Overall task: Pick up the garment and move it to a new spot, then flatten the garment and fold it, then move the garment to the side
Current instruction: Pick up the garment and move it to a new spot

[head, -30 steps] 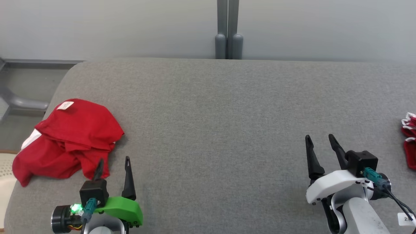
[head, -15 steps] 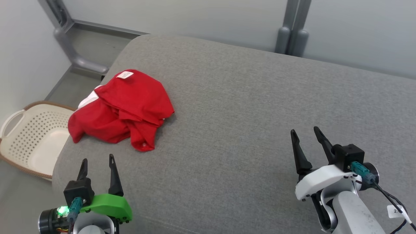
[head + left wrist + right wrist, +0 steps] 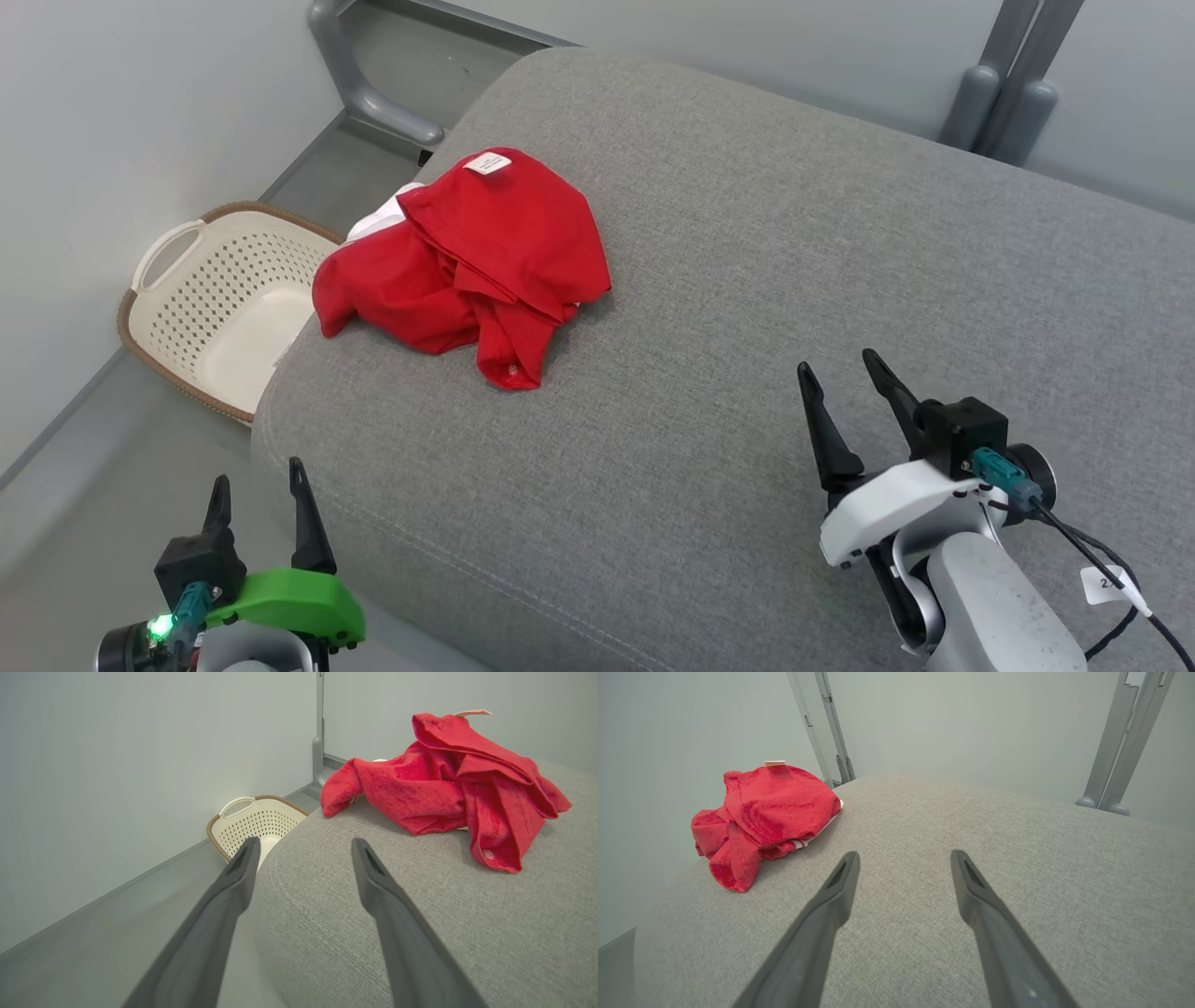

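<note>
Head view. The red garment (image 3: 467, 257) lies crumpled in the upper left-of-centre part of the frame. It rests on the grey cushion (image 3: 747, 233), close to the cushion's left edge. A white label (image 3: 487, 163) sits face up on the garment's topmost fold. A patch of white fabric (image 3: 378, 219) shows at the garment's upper left side. One red tail points toward the bottom of the frame.

The left claw (image 3: 259, 472) is at the lower left and has a green housing. Its fingers are spread with nothing between them. It hangs over the floor (image 3: 103, 485) just off the cushion's near-left corner, well apart from the garment.

The right claw (image 3: 836, 362) is at the lower right and has a white housing. Its fingers are spread and empty above bare cushion, well apart from the garment.

A cream perforated basket (image 3: 215, 289) stands on the floor at the left of the frame, beside the cushion's edge.

Left wrist view. The garment is at the upper right, beyond the fingertips. The basket shows past the left fingertip.

Right wrist view. The garment is at the middle left, and bare cushion shows between the fingers.
</note>
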{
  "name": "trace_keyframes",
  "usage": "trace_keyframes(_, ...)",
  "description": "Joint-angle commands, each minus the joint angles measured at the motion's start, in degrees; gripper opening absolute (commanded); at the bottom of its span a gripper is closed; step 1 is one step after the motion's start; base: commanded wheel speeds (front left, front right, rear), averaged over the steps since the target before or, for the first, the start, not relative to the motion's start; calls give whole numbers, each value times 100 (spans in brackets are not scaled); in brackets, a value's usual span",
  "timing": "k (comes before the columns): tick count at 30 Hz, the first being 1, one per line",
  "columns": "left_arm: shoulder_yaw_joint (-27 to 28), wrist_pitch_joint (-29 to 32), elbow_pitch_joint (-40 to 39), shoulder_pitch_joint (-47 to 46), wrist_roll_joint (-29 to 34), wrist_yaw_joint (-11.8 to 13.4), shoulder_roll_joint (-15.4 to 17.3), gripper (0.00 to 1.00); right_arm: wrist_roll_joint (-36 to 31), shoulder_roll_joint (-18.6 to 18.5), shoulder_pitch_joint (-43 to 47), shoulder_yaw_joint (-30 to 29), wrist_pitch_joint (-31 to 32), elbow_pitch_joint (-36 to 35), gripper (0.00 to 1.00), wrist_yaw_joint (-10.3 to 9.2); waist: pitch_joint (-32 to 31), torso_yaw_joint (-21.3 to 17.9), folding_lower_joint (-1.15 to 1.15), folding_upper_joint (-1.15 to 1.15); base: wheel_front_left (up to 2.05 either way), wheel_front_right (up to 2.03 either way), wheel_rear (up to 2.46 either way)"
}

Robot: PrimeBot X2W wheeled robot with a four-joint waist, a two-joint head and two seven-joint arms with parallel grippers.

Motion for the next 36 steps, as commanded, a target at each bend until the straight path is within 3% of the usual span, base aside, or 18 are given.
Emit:
trace_keyframes(1, -10, -1, 41, -46, -68, -40, 15, 100, -26, -34, -30, -15, -14, 9, 100, -9, 66, 32, 0, 0, 0, 0, 0)
trace_keyframes(13, 87, -1, 520, -940, -494, -557, 15, 100, -328, -32, -180, -196, -14, -162, 100, -9, 608, -433, 0, 0, 0, 0, 0)
trace_keyframes(24, 628, -1, 1264, -2164, -204, -1083, 152, 100, -523, -110, -590, -140, -15, -612, 100, -9, 1252, -1081, 0, 0, 0, 0, 0)
trace_keyframes(36, 901, 0, 2289, -3107, -107, -1259, 399, 100, -511, -225, -859, -82, -15, -904, 100, -9, 1665, -1658, 0, 0, 0, 0, 0)
